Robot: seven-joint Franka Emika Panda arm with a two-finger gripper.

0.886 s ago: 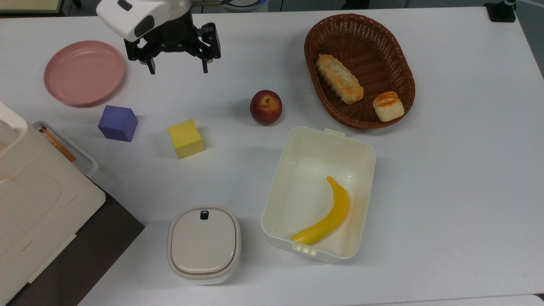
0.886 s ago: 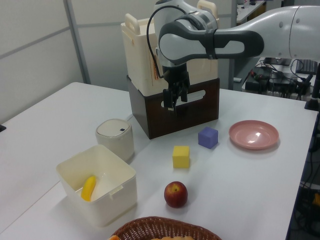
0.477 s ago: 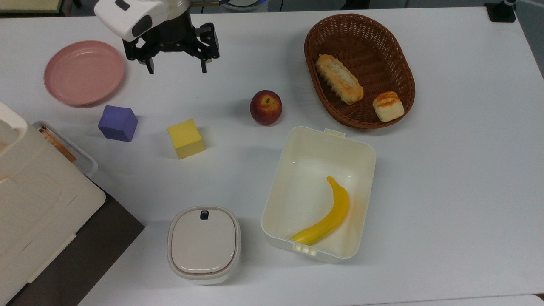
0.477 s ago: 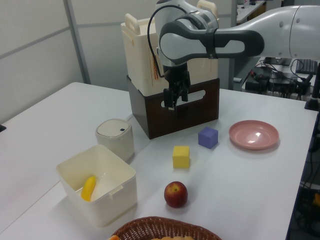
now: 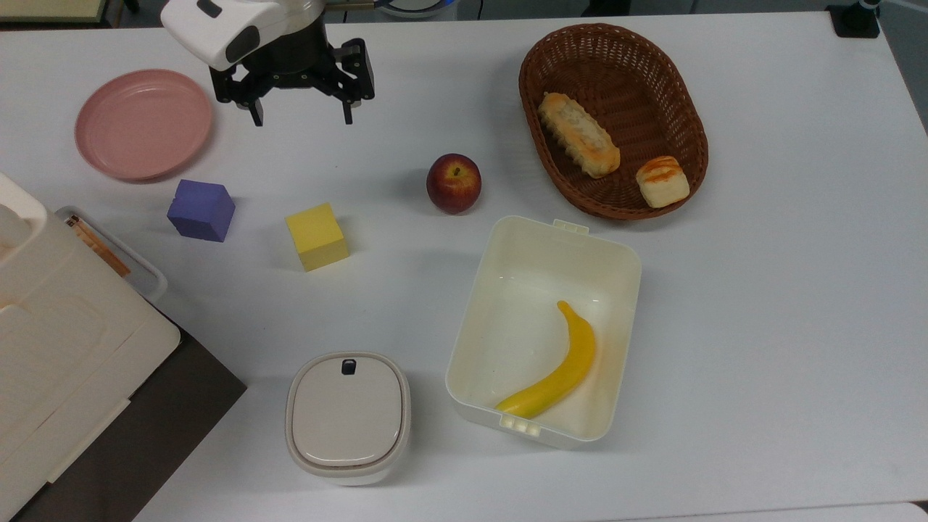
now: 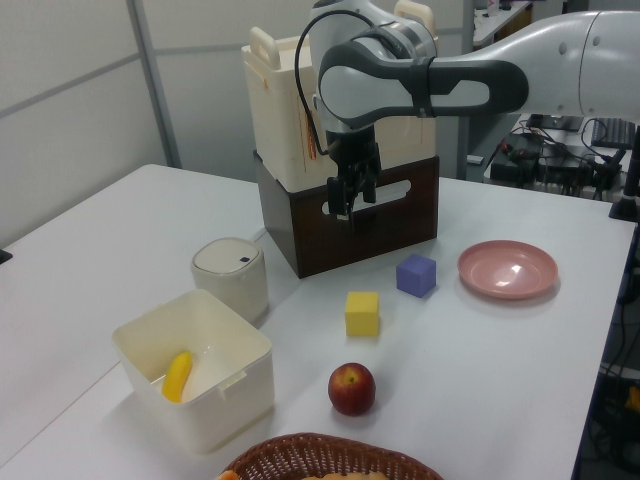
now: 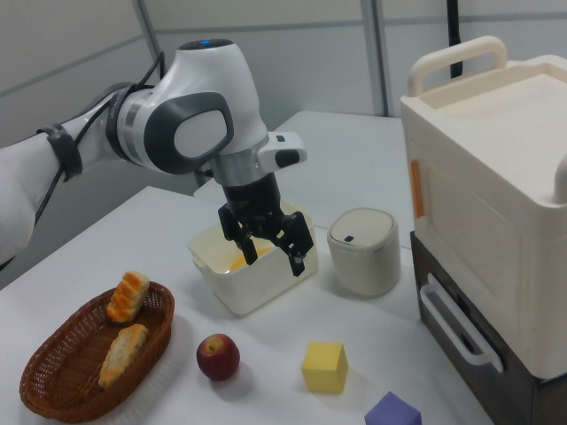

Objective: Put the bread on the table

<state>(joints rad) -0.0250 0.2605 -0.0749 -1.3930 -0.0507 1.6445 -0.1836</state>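
**Wicker between bun and table**

Black gripper (image 5: pixel 301 116) spread wide, holding nothing, raised above the table (image 5: pixel 783 304) far off the basket's (image 5: pixel 685 116) rim on the top view's left. Apple (image 5: pixel 454 183) met partway across. Loaf (image 5: pixel 578 134) next, inside the basket. Bread (image 5: pixel 662 181) beyond it, at the basket's end farthest from the gripper, squarish, no long axis to favour.

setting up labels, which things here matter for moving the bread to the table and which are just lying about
Job: bread, in the basket; table; gripper, open.

Lying about: long loaf, apple, banana in white box, yellow cube, purple cube, pink plate, lidded container.
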